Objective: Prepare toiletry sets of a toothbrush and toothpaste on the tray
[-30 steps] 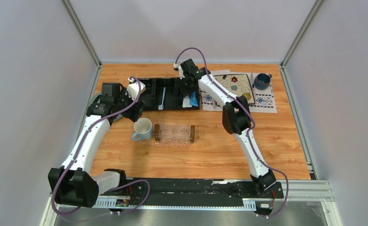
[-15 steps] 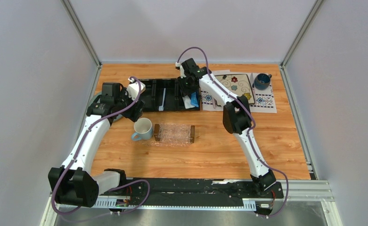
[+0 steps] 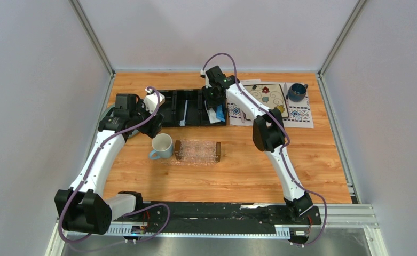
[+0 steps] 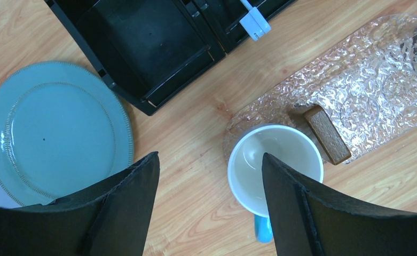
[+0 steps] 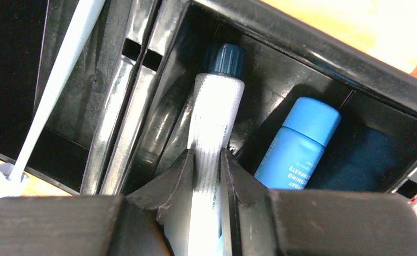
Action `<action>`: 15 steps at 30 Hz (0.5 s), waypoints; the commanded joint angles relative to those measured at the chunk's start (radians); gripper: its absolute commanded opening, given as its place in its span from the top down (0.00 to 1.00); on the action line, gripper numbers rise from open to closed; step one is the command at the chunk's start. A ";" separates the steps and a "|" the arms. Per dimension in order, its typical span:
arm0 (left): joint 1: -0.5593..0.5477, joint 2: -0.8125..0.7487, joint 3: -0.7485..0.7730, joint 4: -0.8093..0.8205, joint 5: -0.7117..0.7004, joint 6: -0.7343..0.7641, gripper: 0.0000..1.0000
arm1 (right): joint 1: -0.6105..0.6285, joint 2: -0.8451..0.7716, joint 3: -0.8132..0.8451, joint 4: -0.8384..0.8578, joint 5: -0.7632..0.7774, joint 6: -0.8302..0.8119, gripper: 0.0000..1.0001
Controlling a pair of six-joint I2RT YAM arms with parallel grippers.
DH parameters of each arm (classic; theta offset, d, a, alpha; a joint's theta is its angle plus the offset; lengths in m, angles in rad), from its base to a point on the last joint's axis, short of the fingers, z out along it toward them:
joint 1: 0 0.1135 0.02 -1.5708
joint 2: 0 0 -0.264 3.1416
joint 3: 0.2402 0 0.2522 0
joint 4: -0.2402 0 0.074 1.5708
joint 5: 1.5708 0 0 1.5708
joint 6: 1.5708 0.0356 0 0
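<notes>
Noted right hand [image 3: 215, 104] low in the right compartment of the black organizer [image 3: 168, 102], at the far side of the table [image 3: 249, 170]. Seen from its wrist: clamped on a white toothpaste tube [image 5: 217, 101], fingers [image 5: 180, 176] pressed against both sides partway down the body, dark blue cap pointing away. Just beside the tube, a bright blue tube [image 5: 297, 144], clear of the hand.

Spotted toothbrush [image 3: 185, 113] lying lengthwise in the organizer's middle compartment, across the dividers from the toothpaste, with one end reaching over the near rim. Well apart from both hands.

Logged left hand [image 3: 152, 122] hovering near the organizer's left end, fingers [image 4: 126, 213] spread wide apart. Below it, a white mug [image 4: 274, 165] with a blue handle and a teal plate [image 4: 51, 133], both on the table.

Found tray [image 3: 197, 151] at mid-table, nearer than the organizer: clear, textured, with a dark wooden bar [image 4: 328, 134] at each short end. Mug just beside the left bar; cannot tell whether touching.

Far right corner: floral plate [image 3: 267, 98] and dark blue cup [image 3: 297, 92] on a patterned mat.
</notes>
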 commanded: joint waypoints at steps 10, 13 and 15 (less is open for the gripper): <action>-0.003 0.007 0.043 0.014 0.001 0.002 0.22 | -0.008 -0.160 0.033 0.010 0.027 0.104 1.00; -0.003 0.013 0.048 0.011 0.002 -0.001 0.22 | -0.010 -0.169 0.019 0.015 0.012 0.123 1.00; -0.003 0.015 0.051 0.010 0.004 -0.001 0.22 | -0.010 -0.179 0.013 0.015 -0.001 0.132 1.00</action>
